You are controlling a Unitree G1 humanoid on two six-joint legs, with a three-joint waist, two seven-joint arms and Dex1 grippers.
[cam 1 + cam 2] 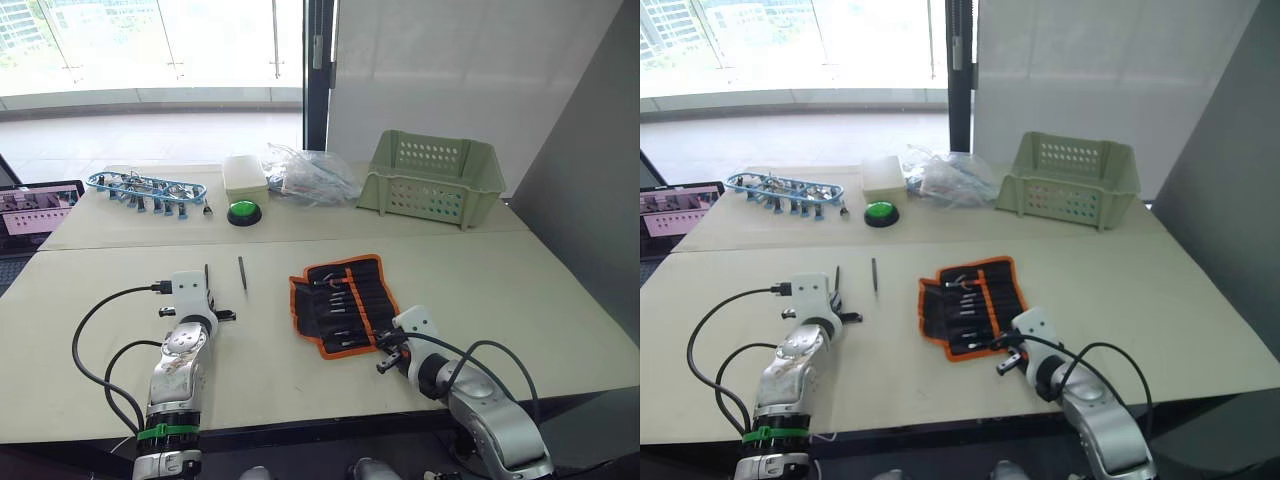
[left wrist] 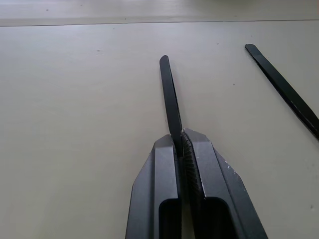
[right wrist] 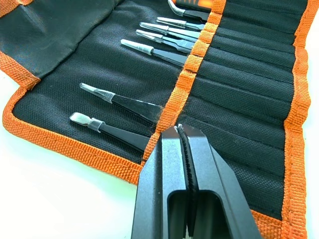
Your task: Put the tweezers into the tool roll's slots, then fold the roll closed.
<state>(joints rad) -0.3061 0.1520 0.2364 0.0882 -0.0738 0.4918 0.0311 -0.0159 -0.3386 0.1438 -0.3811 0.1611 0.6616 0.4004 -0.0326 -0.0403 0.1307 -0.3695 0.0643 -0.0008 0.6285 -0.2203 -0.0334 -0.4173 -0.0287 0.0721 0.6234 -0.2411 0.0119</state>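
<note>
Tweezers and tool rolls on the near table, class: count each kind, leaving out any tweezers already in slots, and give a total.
Tweezers outside the slots: 2, the held tweezers in the left gripper and the loose tweezers on the table
Tool roll: 1
Total: 3

The tool roll [image 1: 343, 304] lies open on the counter [image 1: 520, 290], right of centre, with several tweezers [image 3: 122, 103] in its slots. Left of it lies a loose tweezer [image 1: 242, 272], and further left the left end effector [image 2: 181, 141] pinches another one [image 2: 169, 97]. Behind them sit a clip rack [image 1: 145, 188], a button [image 1: 243, 212] and, far right, a basket [image 1: 432, 177].
</note>
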